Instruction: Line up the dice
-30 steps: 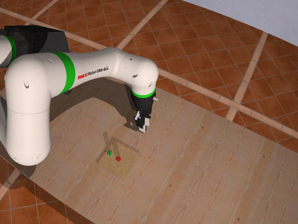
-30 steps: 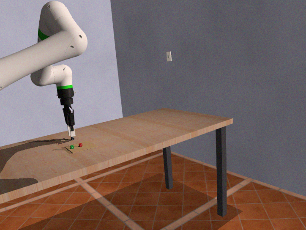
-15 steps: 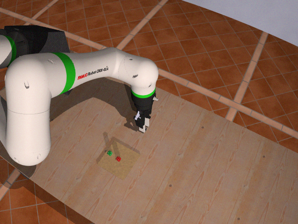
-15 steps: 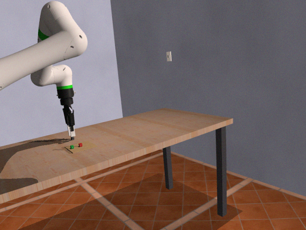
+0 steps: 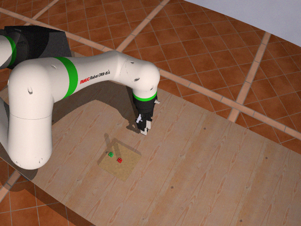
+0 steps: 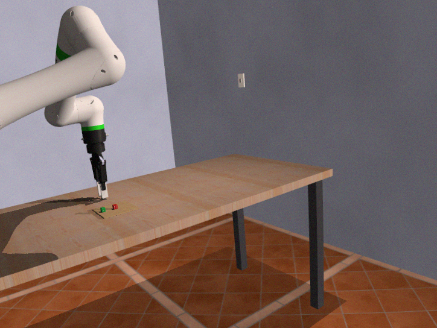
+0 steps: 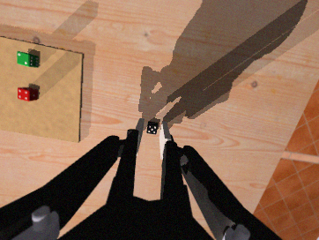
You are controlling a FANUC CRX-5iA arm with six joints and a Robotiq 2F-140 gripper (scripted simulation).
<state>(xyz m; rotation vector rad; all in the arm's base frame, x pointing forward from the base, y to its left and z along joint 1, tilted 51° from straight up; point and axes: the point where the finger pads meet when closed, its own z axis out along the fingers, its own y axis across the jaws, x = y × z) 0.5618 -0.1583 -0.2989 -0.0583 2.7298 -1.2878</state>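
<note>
Tool (image 5: 146,129) (image 6: 102,195) (image 7: 152,128) low over the worktop (image 5: 194,158) (image 6: 212,183) (image 7: 26,176), its fingers pointing down and set narrow, but not shut on anything. From the wrist view I can see the black die (image 7: 152,128) between the fingertips, with a sliver of light wood on either side of it; the other two views mostly lose it behind the fingers. It sits on the bare wood, off the mat (image 5: 126,172) (image 6: 121,210) (image 7: 48,119), with five pips facing the wrist camera.

What matters now is how that die lies between the pads. Its sides look roughly square to them, so I'd judge a little more descent, if any is needed, then a straight squeeze would take it without a twist. Should one pad meet it first, it could skid or tip and lose its number.

Over on the mat, the green die (image 5: 110,154) (image 6: 102,210) (image 7: 27,59) seems to show two and the red die (image 5: 119,160) (image 6: 114,206) (image 7: 27,93) four, green nearer the base. The black one then belongs beyond red, carrying that same line outward, so the carry would go sideways to the mat, left in the wrist view.
</note>
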